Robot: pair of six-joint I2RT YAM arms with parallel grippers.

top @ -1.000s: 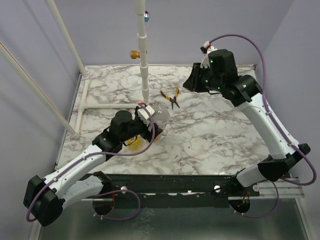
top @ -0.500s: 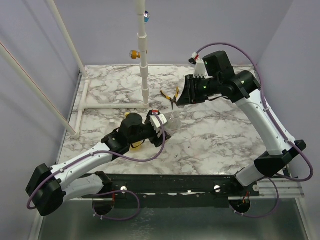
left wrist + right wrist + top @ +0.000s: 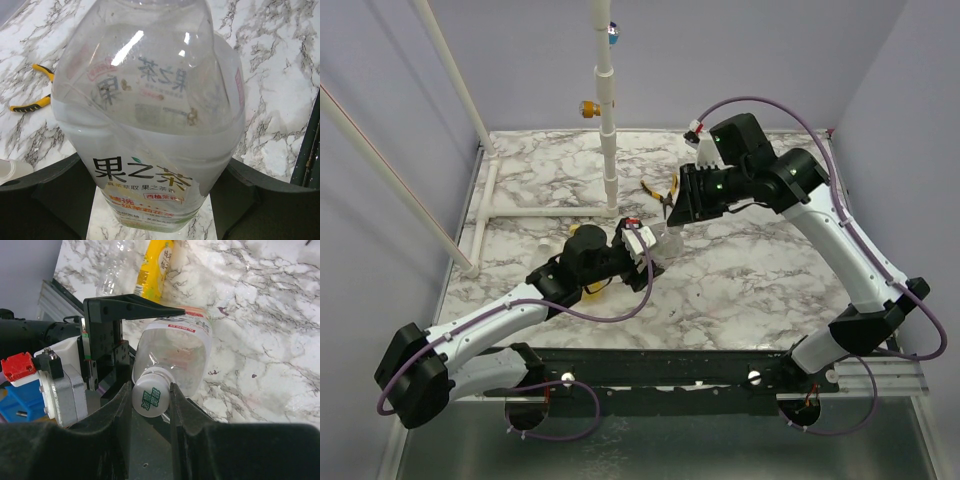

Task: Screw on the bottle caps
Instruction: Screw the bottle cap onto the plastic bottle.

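**Cap Brought to Bottle Mouth as Arms Meet Over Table**

The clear bottle (image 3: 150, 110), with its green-and-white label, is held off the marble table (image 3: 750, 270) by the left gripper (image 3: 652, 258). The jaws are spread partway and clamped against either side of the bottle's body. The neck is tilted up towards the opposite arm.

A second ago the right gripper was a short way behind and to the right of the bottle, and the bottle was held at about the same height and slightly further left. Since then the bottle has been swung towards the middle. The right gripper (image 3: 677, 215) has been brought across to its mouth, with most of that travel covered in the first half of the interval.

The whitish cap (image 3: 149, 399), printed with a green mark, is pinched between the right fingers, which are closed as tightly as the cap allows. In the right wrist view it is seen sitting at the bottle's neck. Whether the thread has been caught cannot be told.

The approach is therefore judged complete, and the twisting of this cap is taken to be the step now due. The yellow bottle (image 3: 156, 265) is left lying on its side on the table behind the pair, and its mouth cannot be made out. The yellow-handled pliers (image 3: 666, 194) lie untouched near the right gripper.
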